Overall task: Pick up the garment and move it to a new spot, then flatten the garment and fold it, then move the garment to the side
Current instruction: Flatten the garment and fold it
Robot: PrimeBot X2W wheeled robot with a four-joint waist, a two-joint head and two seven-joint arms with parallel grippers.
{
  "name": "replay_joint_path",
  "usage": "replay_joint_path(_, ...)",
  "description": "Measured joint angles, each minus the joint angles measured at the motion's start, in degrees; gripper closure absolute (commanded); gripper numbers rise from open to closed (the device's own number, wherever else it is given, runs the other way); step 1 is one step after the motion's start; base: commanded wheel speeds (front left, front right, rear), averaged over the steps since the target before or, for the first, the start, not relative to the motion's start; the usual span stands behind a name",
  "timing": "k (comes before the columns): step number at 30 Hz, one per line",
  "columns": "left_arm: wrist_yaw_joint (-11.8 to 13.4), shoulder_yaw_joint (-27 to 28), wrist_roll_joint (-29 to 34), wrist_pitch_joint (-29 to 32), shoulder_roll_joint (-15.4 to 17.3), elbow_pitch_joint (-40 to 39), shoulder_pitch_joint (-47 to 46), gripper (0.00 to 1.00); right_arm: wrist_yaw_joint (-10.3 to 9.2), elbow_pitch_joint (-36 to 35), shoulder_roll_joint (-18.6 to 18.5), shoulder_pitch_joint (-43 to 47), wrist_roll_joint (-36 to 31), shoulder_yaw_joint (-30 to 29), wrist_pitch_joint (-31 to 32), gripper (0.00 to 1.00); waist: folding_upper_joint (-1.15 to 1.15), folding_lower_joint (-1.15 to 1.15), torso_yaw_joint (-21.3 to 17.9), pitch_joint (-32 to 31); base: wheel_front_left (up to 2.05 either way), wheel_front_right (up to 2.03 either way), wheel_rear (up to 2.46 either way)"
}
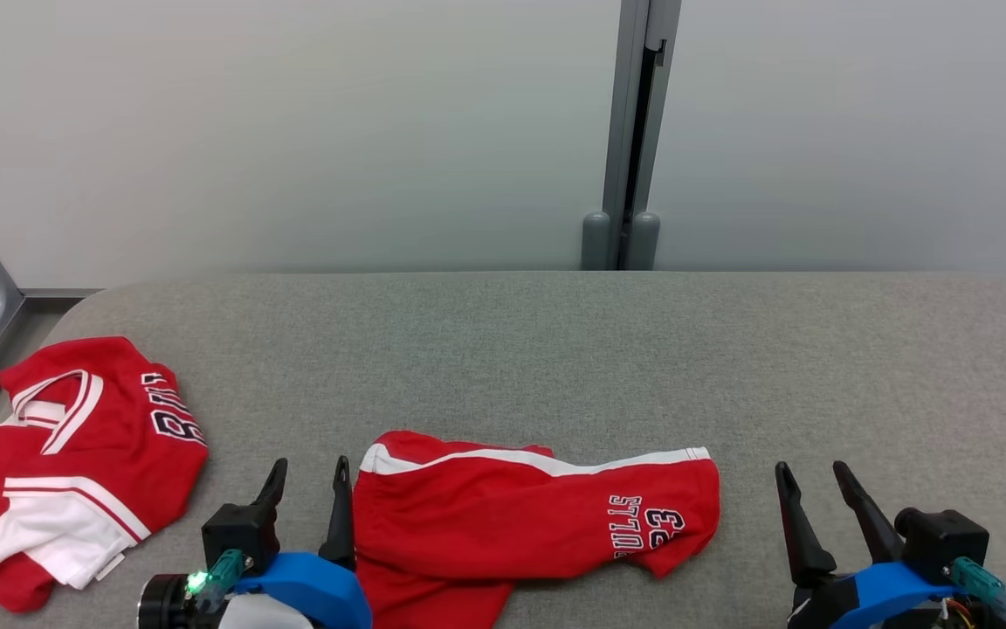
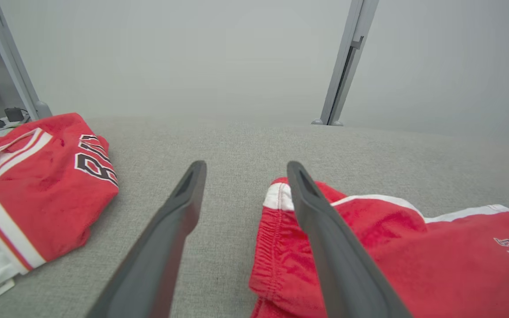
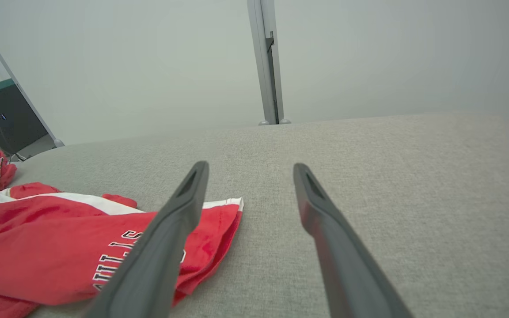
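Head view: red shorts [image 1: 538,515] on grey surface [image 1: 555,349], left fingers [image 1: 341,507] and right fingers [image 1: 796,524] wide apart, released

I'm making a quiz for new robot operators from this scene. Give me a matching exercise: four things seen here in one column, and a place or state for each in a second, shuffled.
Things
1. red shorts
2. red jersey
3. right gripper
4. grey post

Places or states
A. Bunched up at the far left
B. Upright at the back
C. Open at the lower right, nothing between its fingers
D. In the middle near the robot, showing the number 23

Pairs: 1-D, 2-A, 3-C, 4-B
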Motion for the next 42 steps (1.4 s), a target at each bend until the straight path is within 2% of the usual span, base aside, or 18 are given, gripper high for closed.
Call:
replay_joint_path(5, -0.51, 5.81, 7.80, 0.00, -1.32, -3.28, 4.19, 0.00, 0.00, 0.66, 1.21, -0.03, -0.47, -0.70, 0.00, 0.00, 0.00, 0.00, -1.10, 0.15, 0.00, 0.00, 0.00)
replay_joint_path(10, -2.71, 9.62, 13.02, 0.00, -3.88, -2.92, 7.62, 0.00, 0.00, 4.48, 1.76, -0.16, -1.23, 0.24, 0.01, 0.00, 0.00, 0.00, -2.03, 0.25, 0.00, 0.00, 0.00)
replay_joint_path(16, -5.31, 13.07, 17.14, 0.00, -6.22, -0.86, 9.03, 0.00, 0.00, 5.95, 1.99, -0.98, -1.57, 0.83, 0.01, 0.00, 0.00, 0.01, -2.53, 0.51, 0.00, 0.00, 0.00)
replay_joint_path(27, -8.66, 18.02, 21.36, 0.00, -8.80, 0.15, 9.11, 0.00, 0.00, 8.01, 1.98, -2.75, -1.75, 2.31, 0.01, 0.00, 0.00, 0.01, -2.14, 1.60, 0.00, 0.00, 0.00)
replay_joint_path(42, -11.18, 18.40, 24.24, 0.00, -10.55, -0.20, 6.91, 0.00, 0.00, 22.99, -0.53, -17.90, -0.59, 6.10, 0.01, 0.00, 0.00, 0.01, 0.84, 7.26, 0.00, 0.00, 0.00)
